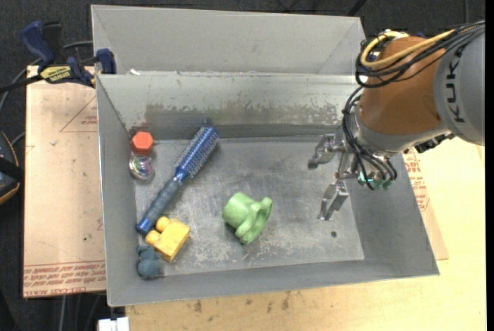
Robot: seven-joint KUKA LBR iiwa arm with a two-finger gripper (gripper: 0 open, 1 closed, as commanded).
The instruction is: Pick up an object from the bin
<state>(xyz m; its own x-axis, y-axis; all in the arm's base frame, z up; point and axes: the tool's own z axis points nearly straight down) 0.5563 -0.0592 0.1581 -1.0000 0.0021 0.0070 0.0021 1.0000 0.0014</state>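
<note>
At the far left of the bin (231,102) a small clear bottle (141,158) with an orange cap stands upright near the left wall. Just right of it a blue brush (182,174) lies on a slant, bristle head toward the far wall and handle pointing to the near-left corner. By the handle's end sit a yellow block (168,238) and, nearer and to the left, a dark blue lump (149,266). These four crowd the left side close to one another and to the wall, which likely leaves little room for fingers to straddle any one of them.

Toward the middle a green piece (247,216) of rounded, cup-like shape lies alone, with bare floor all round it. That seems the easiest thing to take, and it is the nearest one to the tool.

On the right the gripper (323,184) hangs low over bare floor, apart from the green piece. Its two fingers are spread, one toward the far wall and one toward the near, with nothing between them. Spread so, it looks ready to close on something, but nothing lies under it, so the pick is not yet made.
</note>
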